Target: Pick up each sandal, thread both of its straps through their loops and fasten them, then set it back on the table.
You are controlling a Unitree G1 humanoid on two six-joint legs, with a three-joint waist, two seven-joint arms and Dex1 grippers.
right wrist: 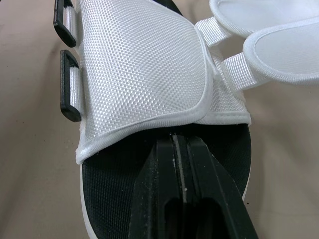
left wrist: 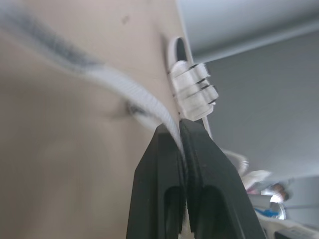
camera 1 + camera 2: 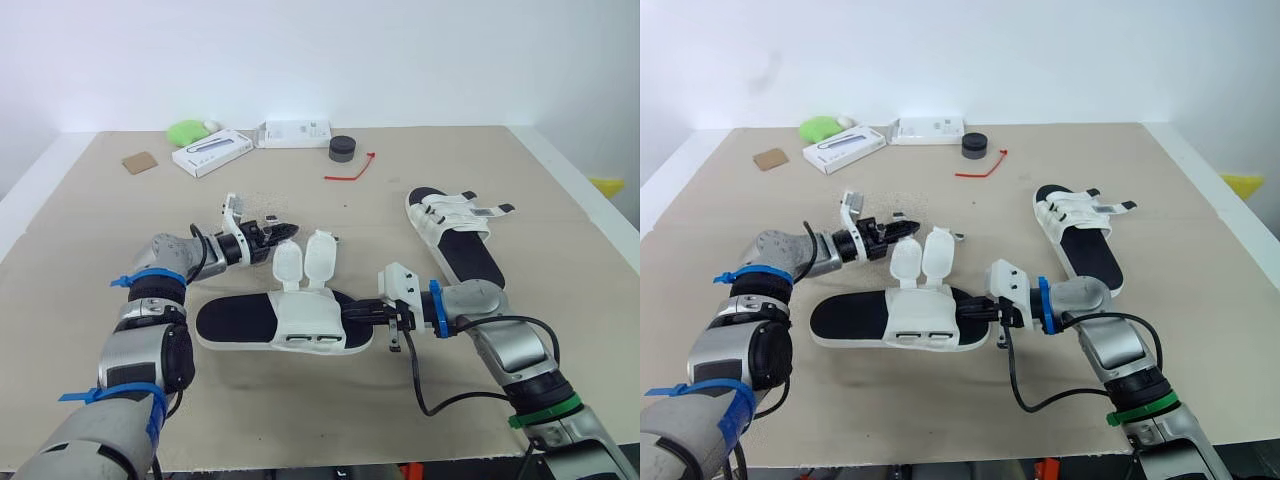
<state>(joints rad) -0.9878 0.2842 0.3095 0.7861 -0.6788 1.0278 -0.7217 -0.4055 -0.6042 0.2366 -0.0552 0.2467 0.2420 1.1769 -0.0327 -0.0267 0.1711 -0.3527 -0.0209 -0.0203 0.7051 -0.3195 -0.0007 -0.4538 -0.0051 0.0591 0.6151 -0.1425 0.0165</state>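
Tan table (image 3: 500, 160): left gripper (image 3: 284, 232) pinches strap (image 3: 289, 265) of near sandal (image 3: 310, 322); right gripper (image 1: 180, 144) closed, on its footbed.

The near sandal (image 3: 285, 325), with a white upper on a black footbed, lies flat on its sole. Both its straps (image 3: 305, 258) are unfastened and stand up. The left fingers (image 2: 164, 164) pinch one strap (image 2: 144, 102), and the closed right fingers (image 1: 187, 169) sit at the footbed by the upper's edge. The far sandal (image 3: 455, 235), of the same kind, lies flat well beyond the right fingers.
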